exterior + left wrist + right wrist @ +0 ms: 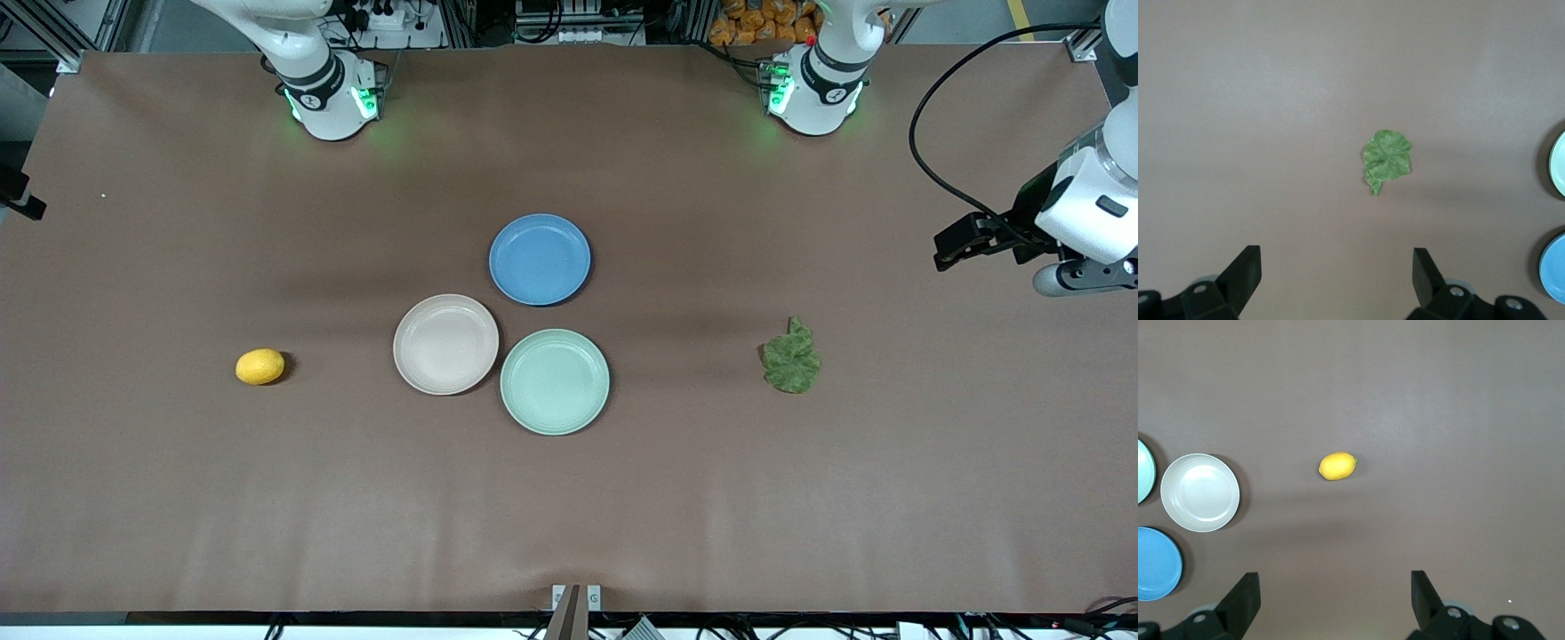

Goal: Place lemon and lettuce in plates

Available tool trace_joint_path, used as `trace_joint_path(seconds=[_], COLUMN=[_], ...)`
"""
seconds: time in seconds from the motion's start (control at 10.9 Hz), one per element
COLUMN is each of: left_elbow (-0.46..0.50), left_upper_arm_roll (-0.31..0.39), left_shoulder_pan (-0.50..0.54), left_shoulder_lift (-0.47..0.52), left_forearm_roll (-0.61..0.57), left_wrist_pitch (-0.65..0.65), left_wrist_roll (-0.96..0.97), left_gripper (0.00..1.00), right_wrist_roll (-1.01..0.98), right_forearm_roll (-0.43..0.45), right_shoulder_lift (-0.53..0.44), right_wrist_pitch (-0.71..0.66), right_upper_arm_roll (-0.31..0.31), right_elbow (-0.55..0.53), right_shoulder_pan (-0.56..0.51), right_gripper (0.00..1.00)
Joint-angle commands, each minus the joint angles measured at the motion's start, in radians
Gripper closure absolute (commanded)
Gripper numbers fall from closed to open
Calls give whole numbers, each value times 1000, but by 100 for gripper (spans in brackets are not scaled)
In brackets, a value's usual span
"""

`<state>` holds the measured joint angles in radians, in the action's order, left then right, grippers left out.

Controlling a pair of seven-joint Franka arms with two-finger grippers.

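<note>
The lemon (260,366) lies on the brown table toward the right arm's end, and also shows in the right wrist view (1337,466). The lettuce (791,358) lies toward the left arm's end, and also shows in the left wrist view (1386,160). The beige-pink plate (445,344) and the mint green plate (555,381) sit side by side mid-table, both empty. My left gripper (1336,257) is open and empty, high over the table, apart from the lettuce. My right gripper (1335,581) is open and empty, high over the table, apart from the lemon.
A blue plate (540,259) sits empty, farther from the front camera than the two other plates and touching close to them. The left arm's wrist (1085,213) hangs over the table's edge at its own end, with a black cable (925,116) looping above.
</note>
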<state>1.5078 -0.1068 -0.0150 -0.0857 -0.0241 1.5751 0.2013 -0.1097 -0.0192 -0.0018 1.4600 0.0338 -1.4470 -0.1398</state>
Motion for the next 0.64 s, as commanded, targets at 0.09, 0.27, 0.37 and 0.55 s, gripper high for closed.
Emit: trace_joint_path(seconds=[0.09, 0.27, 0.37, 0.55], left_elbow=[0, 0, 0, 0], left_upper_arm_roll=[-4, -4, -4, -4], left_shoulder_pan=[9, 7, 7, 7], left_shoulder_lift=[4, 4, 4, 4], left_forearm_roll=[9, 9, 9, 10], left_wrist_pitch=[5, 5, 5, 5], left_wrist_roll=[-23, -23, -23, -23], left_gripper=[0, 0, 0, 0], right_wrist_roll=[-15, -30, -39, -39], right_forearm_roll=[-24, -24, -24, -24], right_shoulder_lift=[-1, 0, 0, 31], right_wrist_pitch=[17, -10, -4, 11], right_upper_arm_roll=[-5, -5, -5, -6], right_elbow=[-18, -26, -57, -64], right_shoulder_pan=[-11, -14, -11, -4], right_gripper=[0, 0, 0, 0])
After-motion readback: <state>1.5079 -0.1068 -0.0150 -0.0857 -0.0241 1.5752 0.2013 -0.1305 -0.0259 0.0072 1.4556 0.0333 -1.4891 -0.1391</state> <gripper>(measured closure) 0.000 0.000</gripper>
